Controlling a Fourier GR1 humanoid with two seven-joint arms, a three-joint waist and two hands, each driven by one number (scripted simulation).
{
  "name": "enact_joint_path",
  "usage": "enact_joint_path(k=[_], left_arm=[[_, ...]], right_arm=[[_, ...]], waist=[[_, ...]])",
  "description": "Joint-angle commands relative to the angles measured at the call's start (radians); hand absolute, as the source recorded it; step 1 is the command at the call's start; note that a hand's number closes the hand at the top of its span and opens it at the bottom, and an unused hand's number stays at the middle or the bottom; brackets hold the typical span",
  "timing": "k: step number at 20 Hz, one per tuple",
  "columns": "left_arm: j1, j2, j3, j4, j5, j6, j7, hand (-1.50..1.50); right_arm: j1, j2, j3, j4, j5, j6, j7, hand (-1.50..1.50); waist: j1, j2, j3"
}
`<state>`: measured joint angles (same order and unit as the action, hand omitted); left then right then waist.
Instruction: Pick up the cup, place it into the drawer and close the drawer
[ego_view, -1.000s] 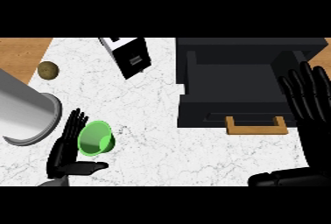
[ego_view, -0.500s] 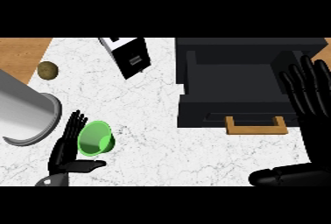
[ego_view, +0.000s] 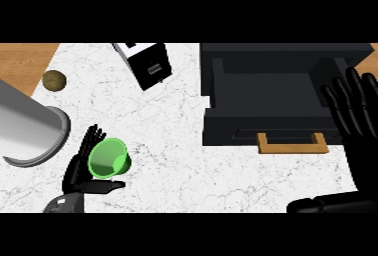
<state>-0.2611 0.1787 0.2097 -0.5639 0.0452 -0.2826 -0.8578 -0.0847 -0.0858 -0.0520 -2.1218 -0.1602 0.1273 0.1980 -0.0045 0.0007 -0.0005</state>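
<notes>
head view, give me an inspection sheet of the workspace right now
surface: white marble counter, wood showing at the upper left
job's things: green cup standing, by the left hand; black drawer pulled open, wooden handle
clutter: large grey cylinder, small brown round thing, black and white box
hands: left hand open beside the cup; right hand open, fingers up, beside the drawer
cables: nothing seen
surroundings: nothing seen
</notes>
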Motion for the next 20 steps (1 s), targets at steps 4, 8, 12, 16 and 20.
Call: enact_joint_path(k=[4, 8, 12, 16, 20], left_arm=[[0.007, -0.049, -0.018, -0.058, 0.038, -0.014, 0.041, -1.50], [-0.117, -0.017, 0.022, 0.151, 0.044, -0.041, -0.024, -1.50], [-0.070, -0.023, 0.000, 0.118, 0.058, -0.149, -0.035, -1.50], [-0.076, -0.028, -0.008, 0.136, 0.070, -0.222, -0.052, -1.50], [-0.137, -0.022, 0.001, 0.144, 0.092, -0.245, -0.026, 1.50]], right_arm=[[-0.020, 0.013, 0.019, 0.008, 0.015, -0.011, 0.008, -1.50], [0.000, 0.000, -0.008, 0.032, -0.014, 0.019, -0.025, -1.50], [0.008, 0.014, -0.006, 0.043, -0.004, 0.009, -0.045, -1.50], [0.033, 0.032, 0.041, 0.039, 0.046, 0.005, -0.062, -1.50], [0.005, 0.007, 0.000, 0.022, -0.005, 0.008, -0.012, -1.50]], waist=[[0.005, -0.002, 0.001], [-0.003, 0.001, 0.000], [0.001, 0.000, 0.000], [-0.001, 0.001, 0.000], [-0.004, 0.001, 0.000]])
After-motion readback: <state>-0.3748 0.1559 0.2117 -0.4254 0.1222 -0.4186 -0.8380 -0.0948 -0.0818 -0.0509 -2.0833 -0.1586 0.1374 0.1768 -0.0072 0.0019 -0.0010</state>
